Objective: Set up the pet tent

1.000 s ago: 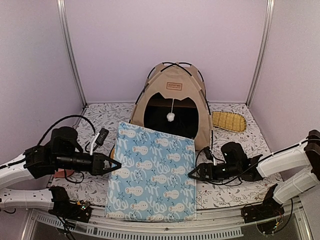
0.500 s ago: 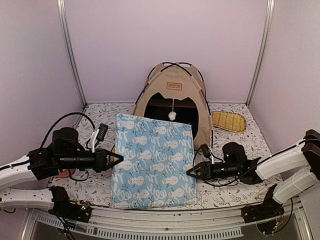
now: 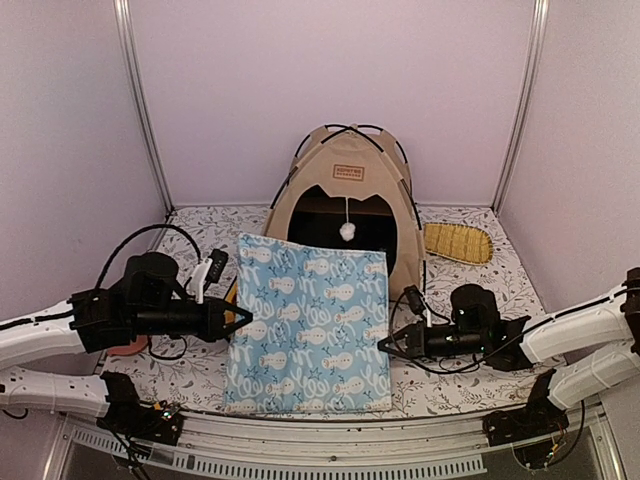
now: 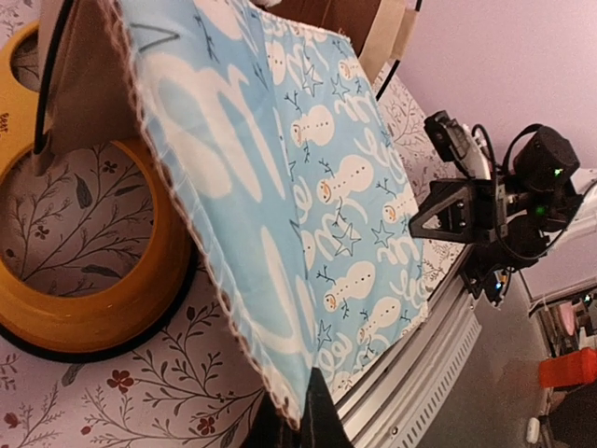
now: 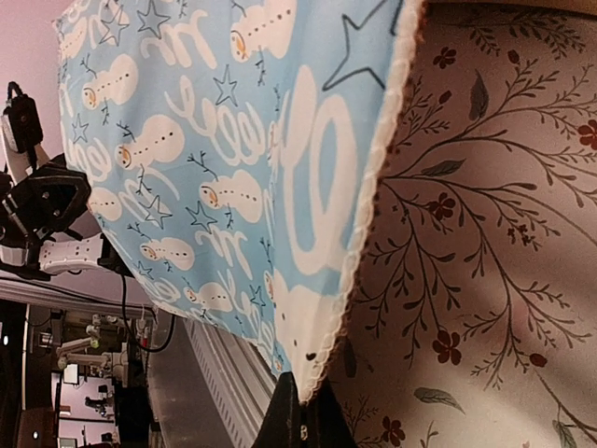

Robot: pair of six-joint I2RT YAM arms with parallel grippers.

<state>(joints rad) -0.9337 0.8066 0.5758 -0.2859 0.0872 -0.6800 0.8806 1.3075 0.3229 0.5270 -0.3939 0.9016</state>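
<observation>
The pet tent (image 3: 345, 200) stands upright at the back middle, beige with black crossing poles, a brown label (image 3: 348, 172) and a white pom-pom (image 3: 347, 231) hanging in its dark doorway. In front of it a light blue snowman mat (image 3: 310, 320) is held off the table, its far edge against the tent's front. My left gripper (image 3: 240, 322) is shut on the mat's left edge (image 4: 280, 392). My right gripper (image 3: 385, 345) is shut on the mat's right edge (image 5: 322, 355). In the wrist views the left gripper (image 4: 303, 420) and the right gripper (image 5: 303, 411) both pinch the hem.
A yellow bowl tray (image 4: 84, 299) lies on the floral table cover (image 3: 470, 290), partly under the mat's left side. A woven yellow oval (image 3: 457, 242) lies at the back right beside the tent. Walls close in on three sides; a metal rail (image 3: 320, 455) runs along the front.
The right gripper has closed on the mat's right edge. The left arm has pushed right and forward, and the mat has risen and shifted toward the tent.
</observation>
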